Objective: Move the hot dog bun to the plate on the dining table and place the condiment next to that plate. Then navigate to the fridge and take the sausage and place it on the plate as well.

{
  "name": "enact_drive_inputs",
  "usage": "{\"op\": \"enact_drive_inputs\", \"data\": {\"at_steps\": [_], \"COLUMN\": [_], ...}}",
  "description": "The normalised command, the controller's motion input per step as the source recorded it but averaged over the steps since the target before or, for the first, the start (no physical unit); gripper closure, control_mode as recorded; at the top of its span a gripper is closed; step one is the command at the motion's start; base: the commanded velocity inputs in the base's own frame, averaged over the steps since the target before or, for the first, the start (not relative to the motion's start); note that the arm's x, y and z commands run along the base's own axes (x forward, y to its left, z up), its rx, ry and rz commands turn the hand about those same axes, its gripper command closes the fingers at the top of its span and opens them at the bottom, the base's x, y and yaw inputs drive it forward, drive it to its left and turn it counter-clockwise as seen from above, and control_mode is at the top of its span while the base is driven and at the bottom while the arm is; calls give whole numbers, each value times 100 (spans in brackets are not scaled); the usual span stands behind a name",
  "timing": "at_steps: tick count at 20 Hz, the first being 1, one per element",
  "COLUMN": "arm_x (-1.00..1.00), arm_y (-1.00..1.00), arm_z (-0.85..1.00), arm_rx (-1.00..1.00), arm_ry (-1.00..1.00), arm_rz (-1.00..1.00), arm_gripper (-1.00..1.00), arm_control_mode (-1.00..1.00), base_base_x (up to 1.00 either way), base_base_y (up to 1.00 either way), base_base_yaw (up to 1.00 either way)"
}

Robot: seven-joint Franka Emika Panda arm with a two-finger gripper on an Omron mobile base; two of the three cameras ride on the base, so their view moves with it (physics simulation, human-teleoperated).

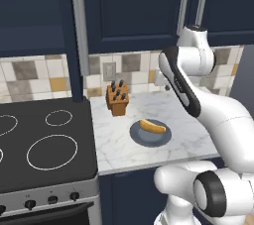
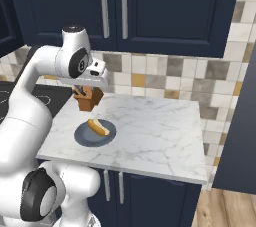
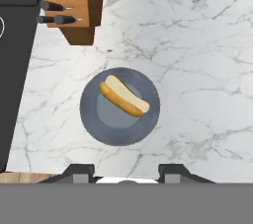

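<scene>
Just ahead of the jaws (image 3: 126, 171), between the two dark tips as the hand camera looks down, the grey plate (image 3: 94, 124) is sitting on the marble counter (image 3: 197, 70), and the hot dog bun (image 3: 123, 95) is lying slantwise across its middle. The tips are standing a moderate way apart with nothing between them, so the jaws are released and grasping nothing. They are hanging well above the bun, not touching it, probably because the arm is lining itself up over the plate before coming down. The bun's length is running at an angle to the line joining the tips, which may call for a turn of the wrist so the tips close across its narrow width.

Farther beyond the jaws, near the back wall, a wooden knife block (image 3: 74, 8) is standing with its dark handles pointing out, well apart from the plate. Off to one side of the jaws, the black stove top (image 3: 15, 70) is lying along the counter's edge.
</scene>
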Motion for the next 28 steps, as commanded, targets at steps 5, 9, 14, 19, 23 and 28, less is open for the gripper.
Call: {"op": "enact_drive_inputs", "data": {"at_steps": [5,9,14,19,23,28], "arm_x": [-5,0,7,10,23,36], "arm_y": [20,22,0,0,0,0], "arm_z": [-16,-64,-52,-54,-52,-47], "arm_rx": [-3,-5,0,-5,-13,-10], "arm_ry": [0,2,15,13,6,1], "arm_rz": [0,14,21,15,4,2], "arm_gripper": [-100,-100,-100,-100,-100,-100], "arm_control_mode": [-100,-100,-100,-100,-100,-100], "base_base_x": [0,0,0,0,0,0], "base_base_y": [0,0,0,0,0,0], "base_base_yaw": [0,0,0,0,0,0]}}
